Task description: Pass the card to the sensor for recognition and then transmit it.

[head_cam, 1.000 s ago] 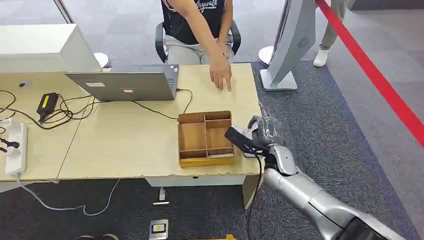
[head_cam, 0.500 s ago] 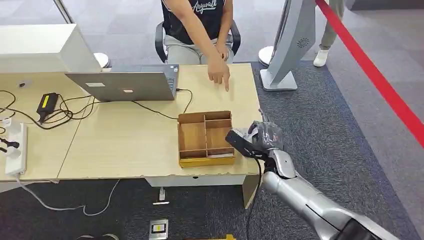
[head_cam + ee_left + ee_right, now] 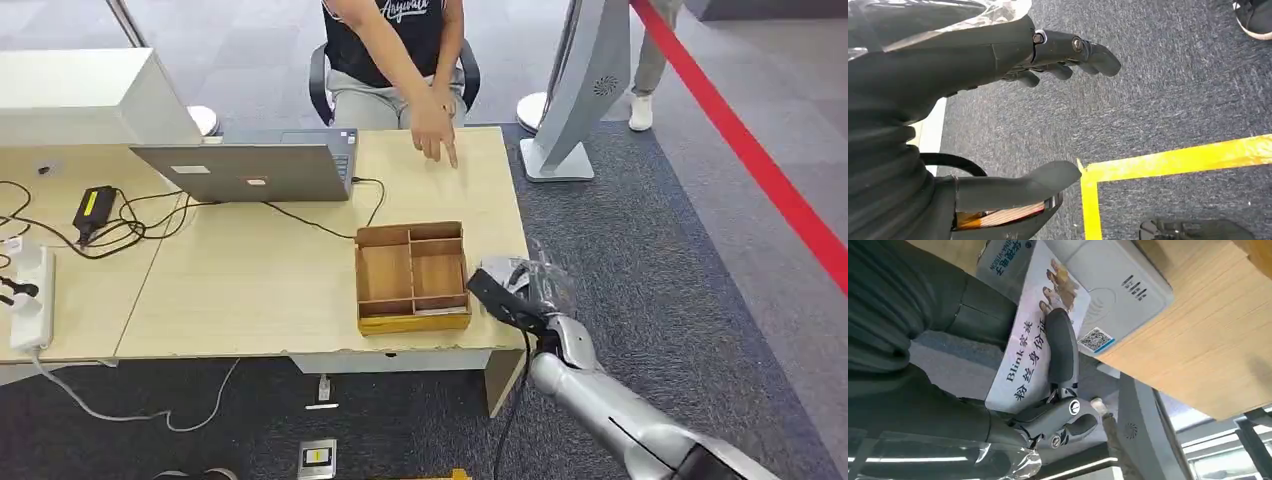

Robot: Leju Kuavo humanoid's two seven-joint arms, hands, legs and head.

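The card (image 3: pixel 1030 347), white with printed figures and black lettering, is pinched between the thumb and fingers of my right hand (image 3: pixel 973 385). It hangs just over the near end of the white card sensor (image 3: pixel 1120 287), which lies at the table's right edge. In the head view my right hand (image 3: pixel 517 292) hovers at that edge, just right of the wooden box (image 3: pixel 412 277). My left hand (image 3: pixel 973 65) hangs over dark carpet, holding nothing, with its fingers apart.
A person sits across the table (image 3: pixel 250 280), one hand (image 3: pixel 435 125) resting near its far edge. A laptop (image 3: pixel 250 170), cables, a black adapter (image 3: pixel 93 208) and a power strip (image 3: pixel 30 295) lie to the left. A white kiosk stand (image 3: pixel 585 80) and a red strip (image 3: pixel 745 150) are to the right.
My right hand with the card has moved down and slightly right at the table's edge. The person's hand has pulled back a little toward the far edge.
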